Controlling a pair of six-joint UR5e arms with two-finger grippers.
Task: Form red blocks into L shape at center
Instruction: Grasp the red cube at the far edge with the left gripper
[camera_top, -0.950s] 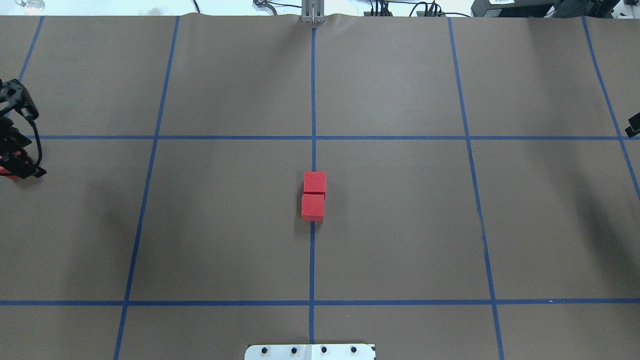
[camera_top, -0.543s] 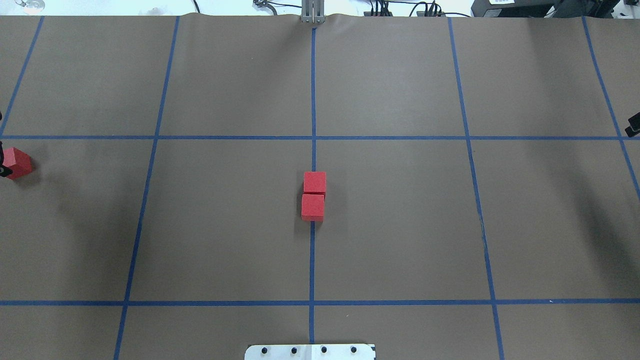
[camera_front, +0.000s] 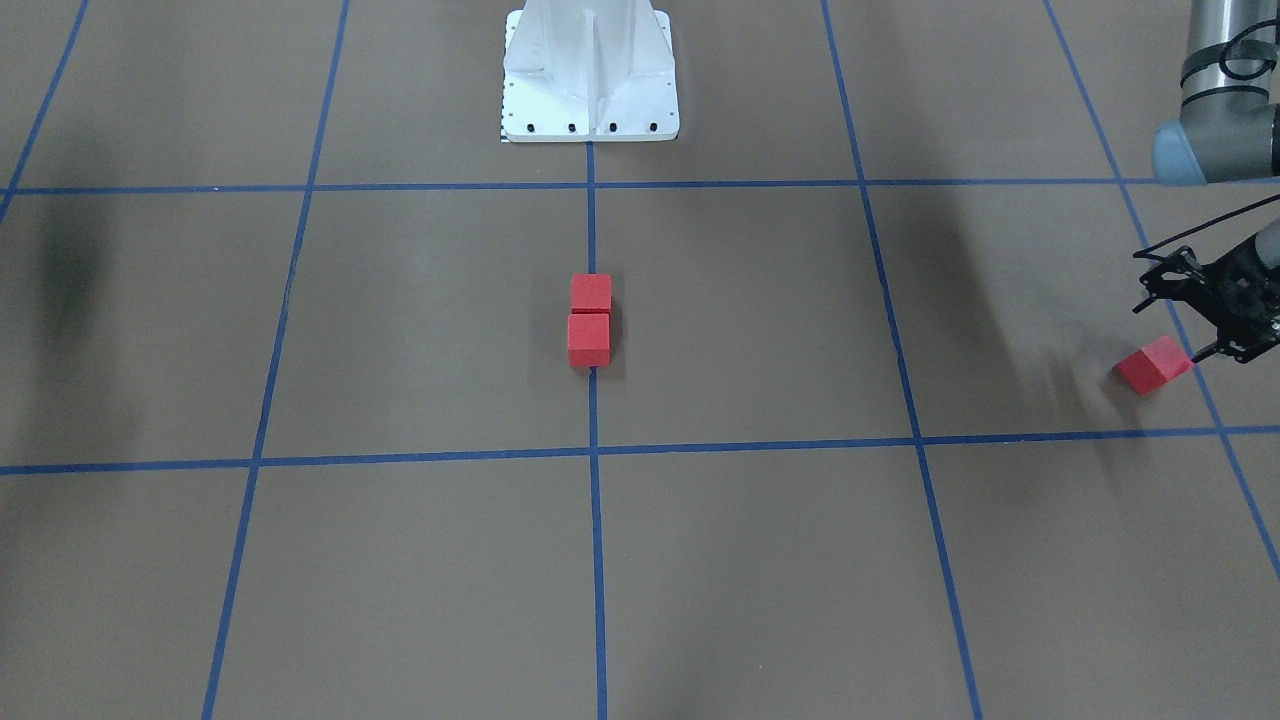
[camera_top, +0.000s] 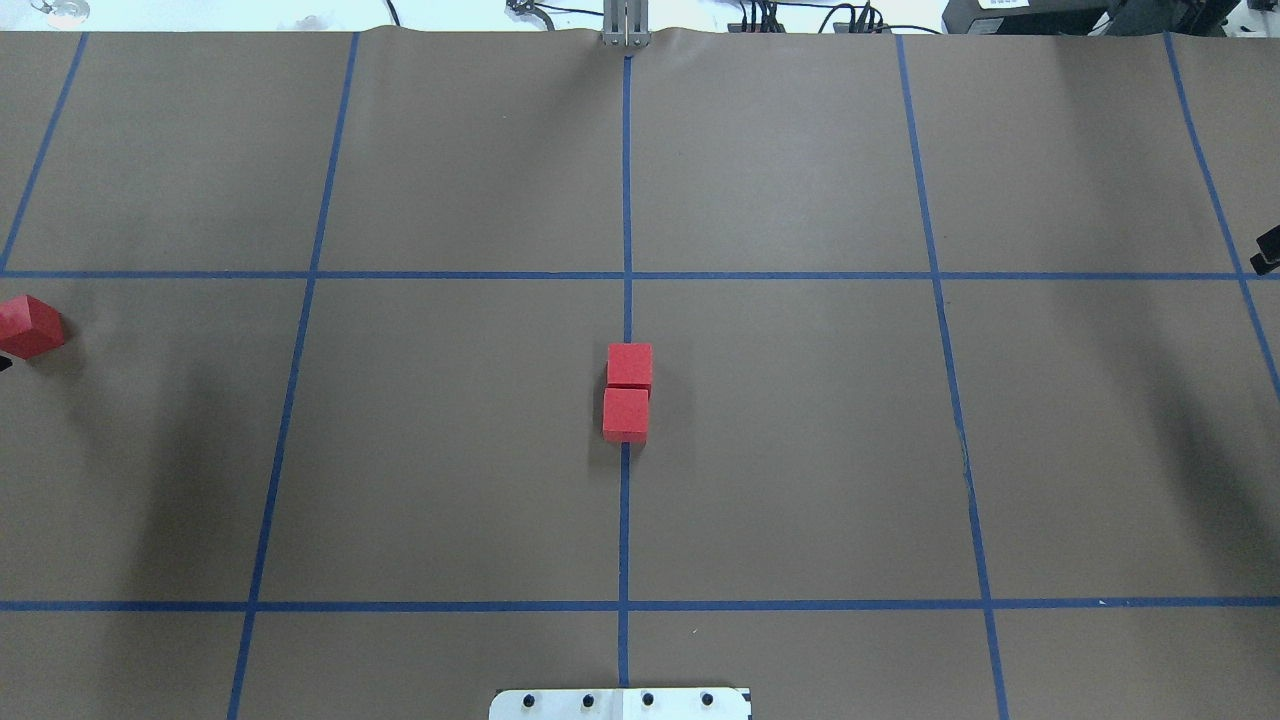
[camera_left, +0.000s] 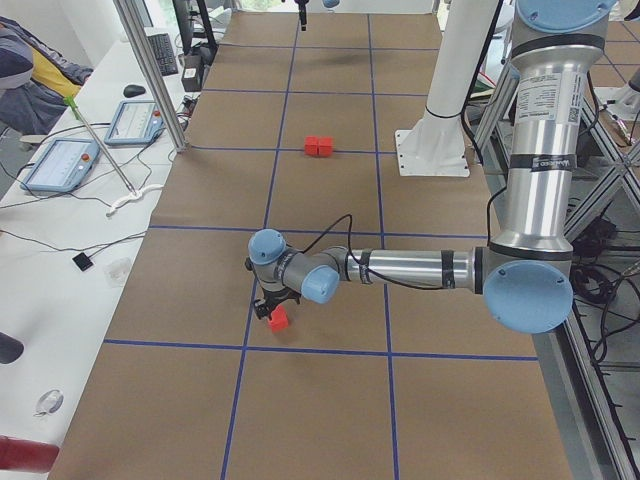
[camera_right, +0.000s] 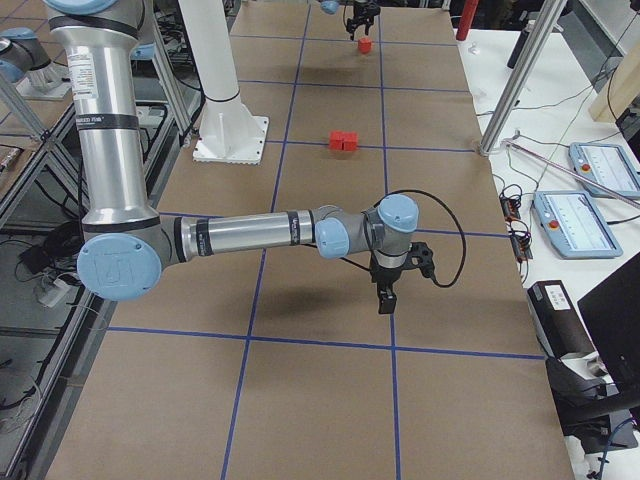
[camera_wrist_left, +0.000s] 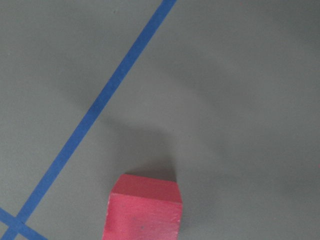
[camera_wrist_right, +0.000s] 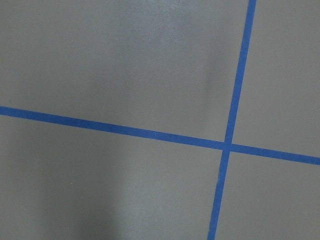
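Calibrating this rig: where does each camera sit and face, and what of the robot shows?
Front-facing: across the table, facing the base; left arm too.
Overhead: behind the robot, looking down; base plate.
Exterior left: left end; left arm near.
Exterior right: right end; right arm near.
Left wrist: down at the lone red block; no body.
Right wrist: down at tape lines; no body.
Shared: the paired red blocks, in all four exterior views.

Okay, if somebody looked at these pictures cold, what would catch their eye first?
Two red blocks sit touching, end to end, on the centre blue tape line. The third red block sits askew far out on the robot's left, close beside the left gripper.
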